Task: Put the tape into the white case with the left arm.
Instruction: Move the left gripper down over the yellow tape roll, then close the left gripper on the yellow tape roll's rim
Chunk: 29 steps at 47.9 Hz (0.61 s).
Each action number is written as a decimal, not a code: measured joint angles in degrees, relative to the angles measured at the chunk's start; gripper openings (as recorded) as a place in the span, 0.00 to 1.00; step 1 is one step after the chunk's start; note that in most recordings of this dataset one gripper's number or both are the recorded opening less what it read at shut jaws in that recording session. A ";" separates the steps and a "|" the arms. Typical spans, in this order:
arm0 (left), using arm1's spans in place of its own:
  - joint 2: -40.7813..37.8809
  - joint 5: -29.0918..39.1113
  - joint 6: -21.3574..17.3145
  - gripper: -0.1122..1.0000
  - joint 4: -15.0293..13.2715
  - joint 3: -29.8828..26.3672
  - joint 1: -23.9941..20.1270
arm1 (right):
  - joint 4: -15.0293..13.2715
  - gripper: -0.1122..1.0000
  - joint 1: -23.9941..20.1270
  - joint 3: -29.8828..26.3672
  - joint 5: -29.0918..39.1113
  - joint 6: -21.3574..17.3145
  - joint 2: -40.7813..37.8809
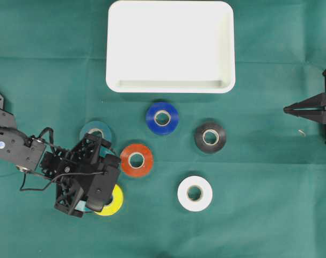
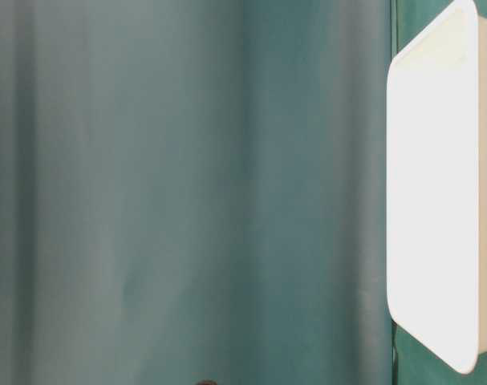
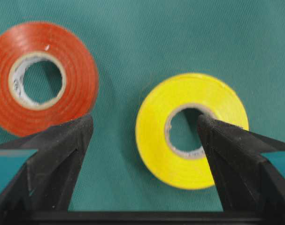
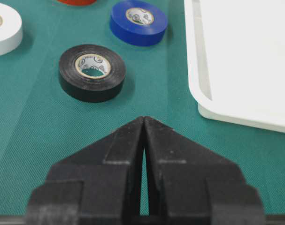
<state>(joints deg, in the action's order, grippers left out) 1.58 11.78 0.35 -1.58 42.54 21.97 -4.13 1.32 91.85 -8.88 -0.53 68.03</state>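
**Layout, overhead view**

Everything lies on the cloth (image 1: 259, 215). The case (image 1: 171, 86) sits at top centre, with nothing in it. Six rolls lie flat below it, none touching.

- Top roll (image 1: 162, 117): just below the case's lower rim.
- Right roll (image 1: 210, 137): right of and slightly below the top roll.
- Mid roll (image 1: 136, 159): below-left of the top roll.
- Low roll (image 1: 194, 193): below the right roll.
- Left roll (image 1: 90, 129): left of the mid roll, partly under the left arm.
- Corner roll (image 1: 115, 201): below-left of the mid roll, partly under the left gripper (image 3: 144, 124), whose fingers stand either side of its upper half.

The right gripper (image 1: 285, 109) is at the right edge, well apart from the rolls.
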 measured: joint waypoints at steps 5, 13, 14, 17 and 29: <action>-1.14 -1.76 0.09 1.00 0.00 0.09 0.00 | -0.62 0.02 -0.09 0.09 0.00 0.09 0.00; -3.16 -2.20 0.09 0.99 0.00 0.00 0.09 | -0.79 0.02 0.00 0.09 0.00 0.00 0.09; -3.43 -2.20 0.09 0.99 0.00 0.00 0.00 | -0.79 0.02 0.00 0.00 0.00 0.00 0.09; -4.22 -2.20 0.09 0.99 0.00 0.09 0.09 | -0.79 0.02 0.00 0.09 0.00 0.00 0.09; -5.98 -2.55 0.09 0.99 0.00 1.14 0.00 | -0.70 0.02 0.00 0.09 0.00 0.00 0.00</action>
<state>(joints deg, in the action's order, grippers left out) -4.39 9.23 0.44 -1.58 43.68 21.97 -4.83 1.32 91.93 -8.88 -0.53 68.03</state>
